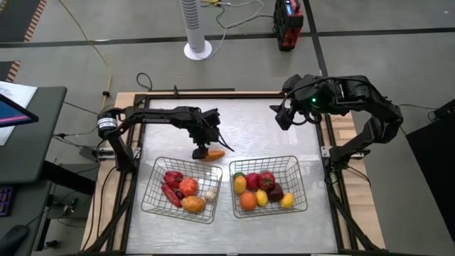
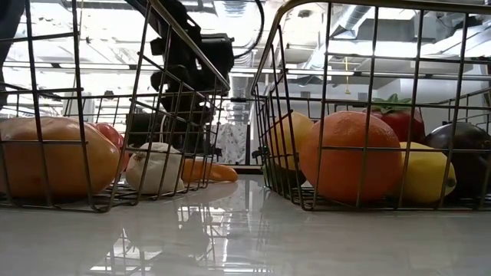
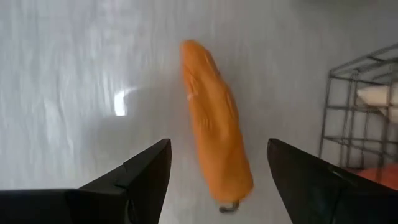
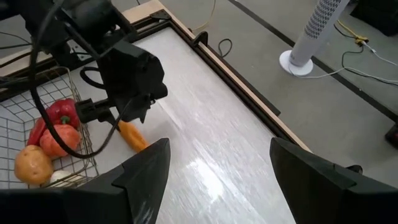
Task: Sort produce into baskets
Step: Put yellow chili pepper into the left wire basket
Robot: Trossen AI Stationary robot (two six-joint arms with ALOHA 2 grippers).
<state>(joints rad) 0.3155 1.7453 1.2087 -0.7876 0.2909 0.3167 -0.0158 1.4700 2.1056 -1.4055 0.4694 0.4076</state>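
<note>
Checking for labels first: no readable writing or brand on the produce or the baskets in any view.

Left gripper sits low over the table, just behind the left basket (the far side, toward the middle of the table). Jaws are spread wide and hold nothing. In the left wrist view the carrot lies flat on the white table between the two fingers, with a gap on each side. No contact visible. The high view shows the same carrot just beside the gripper and outside both baskets; the low view has it lying behind the left basket.

Right gripper hangs near the table's far right corner, well apart from the produce. Its fingers are parted with only bare table between them, nothing held.

Left basket contents: a red pepper, a red-orange tomato-like piece, an orange-tan piece and one whitish piece (looks like garlic, can't confirm).

Right basket contents: an orange, a lemon, red pieces and a dark maroon one. In the low view the orange sits at the front against the mesh.
</note>
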